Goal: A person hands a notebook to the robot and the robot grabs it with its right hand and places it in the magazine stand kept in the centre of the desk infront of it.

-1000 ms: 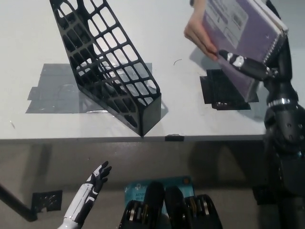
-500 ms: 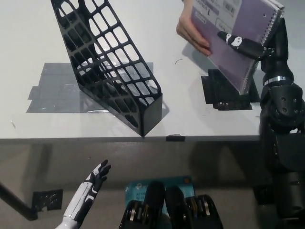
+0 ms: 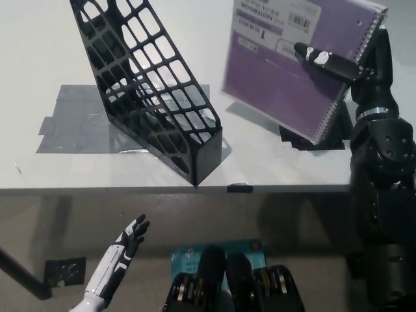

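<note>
While the right hand grips the notebook near its spiral edge, with fingers lying across the purple cover, the book hangs tilted above the right part of the desk, clear of its surface. White labels with print and a barcode sit along the cover's top, and the wire spiral runs down the side nearest the black arm. Under the notebook's lower corner a patch of black tape shows on the desk, partly hidden by the book. Well to the left of the notebook stands the stand, a black lattice holder leaning so that its tall end points to the upper left and its low front end sits close to the desk's near edge. It rests on a patch of grey tape that spreads out to its left. A small black piece sits on the desk's front edge, just right of the stand's front corner. Below the desk edge at lower left, the left hand rests with fingers spread and nothing in it, apart from everything on the desk.
</note>
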Robot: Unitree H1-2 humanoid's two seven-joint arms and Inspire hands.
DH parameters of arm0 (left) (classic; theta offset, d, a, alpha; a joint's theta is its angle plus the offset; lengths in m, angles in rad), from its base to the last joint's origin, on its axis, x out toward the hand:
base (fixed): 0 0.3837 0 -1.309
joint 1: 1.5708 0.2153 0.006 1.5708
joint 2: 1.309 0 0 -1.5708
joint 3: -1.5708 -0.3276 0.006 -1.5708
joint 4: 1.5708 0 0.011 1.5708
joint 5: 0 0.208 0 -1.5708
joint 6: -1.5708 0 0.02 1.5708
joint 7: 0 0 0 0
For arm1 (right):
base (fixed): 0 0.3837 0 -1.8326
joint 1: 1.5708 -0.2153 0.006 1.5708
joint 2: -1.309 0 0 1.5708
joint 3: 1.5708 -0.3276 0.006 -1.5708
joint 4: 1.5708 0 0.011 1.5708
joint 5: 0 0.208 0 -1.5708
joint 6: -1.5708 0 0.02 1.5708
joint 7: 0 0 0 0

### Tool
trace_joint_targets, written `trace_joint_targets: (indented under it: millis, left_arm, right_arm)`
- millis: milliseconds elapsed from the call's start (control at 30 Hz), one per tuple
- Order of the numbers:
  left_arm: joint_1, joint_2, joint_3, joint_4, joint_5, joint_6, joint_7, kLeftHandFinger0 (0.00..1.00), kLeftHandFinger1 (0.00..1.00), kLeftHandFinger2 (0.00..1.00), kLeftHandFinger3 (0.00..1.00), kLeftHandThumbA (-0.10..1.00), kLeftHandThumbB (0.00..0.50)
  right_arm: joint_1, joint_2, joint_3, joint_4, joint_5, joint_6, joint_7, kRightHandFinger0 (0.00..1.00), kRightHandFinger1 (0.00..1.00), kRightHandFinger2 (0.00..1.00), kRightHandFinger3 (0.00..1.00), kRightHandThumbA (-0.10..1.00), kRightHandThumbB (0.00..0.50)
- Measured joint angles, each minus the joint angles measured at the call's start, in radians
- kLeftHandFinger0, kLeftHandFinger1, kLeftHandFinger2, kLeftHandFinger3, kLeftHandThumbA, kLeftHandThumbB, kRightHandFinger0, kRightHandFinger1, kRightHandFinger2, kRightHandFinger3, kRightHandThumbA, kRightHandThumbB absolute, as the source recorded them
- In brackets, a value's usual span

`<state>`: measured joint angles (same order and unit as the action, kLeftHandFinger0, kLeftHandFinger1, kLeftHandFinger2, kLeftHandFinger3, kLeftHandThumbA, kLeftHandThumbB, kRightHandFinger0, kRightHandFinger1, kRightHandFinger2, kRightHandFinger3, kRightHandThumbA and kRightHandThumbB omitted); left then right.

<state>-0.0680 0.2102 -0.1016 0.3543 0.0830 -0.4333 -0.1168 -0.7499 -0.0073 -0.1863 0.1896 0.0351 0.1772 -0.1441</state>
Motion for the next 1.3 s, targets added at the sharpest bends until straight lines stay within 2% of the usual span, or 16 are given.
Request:
trace_joint_targets:
  millis: [133, 200, 267, 300, 400, 533, 567, 600, 767, 800, 833, 867, 900, 1300]
  left_arm:
    - [-0.002, 0.0, 0.0, 0.0, 0.0, 0.0, 0.0, 1.0, 1.0, 1.0, 1.0, 1.0, 0.5]
    - [-0.005, 0.0, 0.002, 0.002, 0.0, 0.0, 0.0, 1.0, 1.0, 1.0, 1.0, 1.0, 0.5]
    - [-0.007, 0.0, 0.002, 0.002, 0.0, 0.0, 0.0, 1.0, 1.0, 1.0, 1.0, 1.0, 0.5]
    - [-0.008, 0.0, 0.003, 0.002, 0.0, 0.0, 0.0, 1.0, 1.0, 1.0, 1.0, 1.0, 0.5]
    - [-0.008, 0.0, 0.002, 0.002, 0.001, 0.0, 0.0, 1.0, 1.0, 1.0, 1.0, 1.0, 0.5]
    - [-0.009, 0.001, 0.002, 0.002, 0.002, 0.0, 0.0, 1.0, 1.0, 1.0, 1.0, 1.0, 0.5]
    - [-0.009, 0.001, 0.002, 0.002, 0.002, 0.0, 0.0, 1.0, 1.0, 1.0, 1.0, 1.0, 0.5]
    - [-0.011, 0.001, 0.002, 0.002, 0.002, 0.0, 0.0, 1.0, 1.0, 1.0, 1.0, 1.0, 0.5]
    - [-0.017, 0.002, 0.002, 0.006, 0.002, 0.0, 0.0, 1.0, 1.0, 1.0, 1.0, 1.0, 0.5]
    - [-0.017, 0.002, 0.002, 0.007, 0.002, 0.0, 0.0, 1.0, 1.0, 1.0, 1.0, 1.0, 0.5]
    - [-0.017, 0.002, 0.002, 0.008, 0.002, 0.0, 0.0, 1.0, 1.0, 1.0, 1.0, 1.0, 0.5]
    - [-0.018, 0.002, 0.002, 0.01, 0.002, 0.0, 0.0, 1.0, 1.0, 1.0, 1.0, 1.0, 0.5]
    - [-0.017, 0.002, 0.002, 0.011, 0.002, 0.0, 0.0, 1.0, 1.0, 1.0, 1.0, 1.0, 0.5]
    - [-0.017, 0.002, 0.002, 0.015, 0.003, 0.0, 0.0, 1.0, 1.0, 1.0, 1.0, 1.0, 0.5]
  right_arm:
    - [0.0, 0.012, -0.013, -0.053, 0.025, 0.014, 0.002, 0.0, 0.0, 0.0, 0.0, 1.0, 0.053]
    - [0.0, 0.024, -0.031, -0.127, 0.059, 0.038, 0.002, 0.0, 0.0, 0.0, 0.0, 1.0, 0.073]
    - [0.0, 0.03, -0.039, -0.177, 0.077, 0.055, 0.001, 0.0, 0.0, 0.0, 0.0, 1.0, 0.065]
    - [-0.001, 0.033, -0.042, -0.202, 0.082, 0.064, -0.001, 0.0, 0.0, 0.0, 0.0, 1.0, 0.038]
    - [-0.012, 0.046, -0.059, -0.292, 0.108, 0.096, -0.01, 0.0, 0.0, 0.0, 0.0, 0.97, 0.011]
    - [-0.045, 0.075, -0.079, -0.361, 0.13, 0.117, -0.037, 0.0, 0.0, 0.0, 0.0, 0.95, 0.003]
    - [-0.048, 0.078, -0.081, -0.367, 0.132, 0.12, -0.042, 0.0, 0.0, 0.0, 0.0, 0.92, 0.015]
    - [-0.054, 0.089, -0.086, -0.387, 0.135, 0.127, -0.054, 0.0, 0.0, 0.0, 0.0, 0.9, 0.002]
    - [-0.072, 0.161, -0.097, -0.455, 0.137, 0.146, -0.11, 0.0, 0.0, 0.0, 0.0, 0.93, 0.0]
    - [-0.074, 0.17, -0.096, -0.459, 0.135, 0.147, -0.119, 0.32, 0.0, 0.0, 0.0, 0.92, 0.0]
    - [-0.074, 0.179, -0.094, -0.462, 0.133, 0.147, -0.124, 0.47, 0.0, 0.0, 0.0, 0.91, 0.002]
    - [-0.074, 0.192, -0.088, -0.466, 0.128, 0.149, -0.134, 0.15, 0.0, 0.0, 0.0, 0.89, 0.0]
    - [-0.074, 0.197, -0.085, -0.467, 0.124, 0.149, -0.139, 0.01, 0.0, 0.0, 0.0, 0.88, 0.0]
    - [-0.074, 0.332, -0.03, -0.427, 0.078, 0.149, -0.218, 0.0, 0.0, 0.0, 0.0, 0.9, 0.0]
